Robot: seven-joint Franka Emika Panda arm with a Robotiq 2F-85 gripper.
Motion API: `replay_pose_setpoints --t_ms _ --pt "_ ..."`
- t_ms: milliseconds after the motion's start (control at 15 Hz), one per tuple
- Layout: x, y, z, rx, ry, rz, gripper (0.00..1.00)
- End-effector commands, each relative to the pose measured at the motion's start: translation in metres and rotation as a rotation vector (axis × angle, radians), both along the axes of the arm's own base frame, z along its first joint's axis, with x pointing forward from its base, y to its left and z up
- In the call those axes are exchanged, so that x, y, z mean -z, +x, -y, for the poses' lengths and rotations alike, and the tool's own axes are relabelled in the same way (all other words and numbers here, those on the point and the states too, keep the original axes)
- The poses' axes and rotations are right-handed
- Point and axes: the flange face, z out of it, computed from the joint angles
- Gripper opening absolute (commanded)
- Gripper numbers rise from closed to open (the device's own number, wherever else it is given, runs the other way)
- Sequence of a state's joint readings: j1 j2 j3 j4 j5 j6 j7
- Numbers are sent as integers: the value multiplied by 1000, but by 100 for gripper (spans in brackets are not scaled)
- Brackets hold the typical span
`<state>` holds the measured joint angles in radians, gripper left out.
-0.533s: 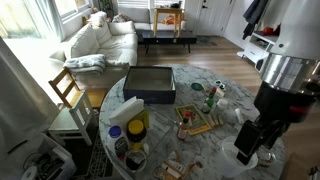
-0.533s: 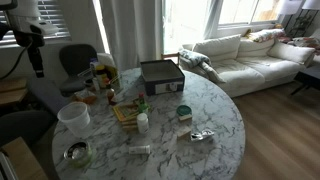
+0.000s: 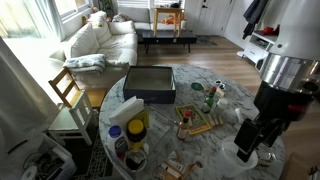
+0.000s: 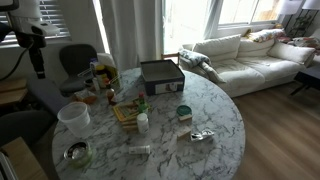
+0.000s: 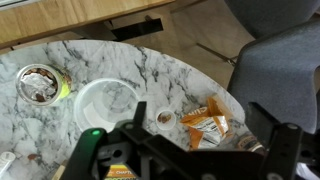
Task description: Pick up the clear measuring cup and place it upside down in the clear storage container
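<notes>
Pincer (image 5: 188,150) open and empty above the white marble surface (image 5: 170,60). The clear round measuring cup (image 5: 105,100) stands mouth-up below it, offset sideways from the centreline in the wrist view. The smoky-grey rectangular storage container (image 4: 162,86) sits well apart.

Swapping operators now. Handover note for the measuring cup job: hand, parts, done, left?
Hand: open, empty, above the white marble table, touching nothing.
Clear round measuring cup: upright on the table, mouth up, apart from the hand.
Dark smoky rectangular storage container: on the far side of the clutter from the cup; nothing visible inside.
Done: nothing, cup not yet grasped.
Left: grasp cup, carry it over, flip it, set it upside down in the container.
</notes>
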<state>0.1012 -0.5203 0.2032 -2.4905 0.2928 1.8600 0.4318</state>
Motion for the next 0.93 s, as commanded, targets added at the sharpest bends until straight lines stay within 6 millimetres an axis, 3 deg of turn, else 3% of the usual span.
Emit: replay_pose_setpoints --t_ms 0,333,400,733,867 --pt "32 9 36 69 -24 -50 100" --pt "74 22 82 115 -40 -86 100" --pt "59 19 68 89 -26 -82 100" --pt "60 22 69 90 -25 -81 100" --pt "79 20 79 110 -8 -144 100"
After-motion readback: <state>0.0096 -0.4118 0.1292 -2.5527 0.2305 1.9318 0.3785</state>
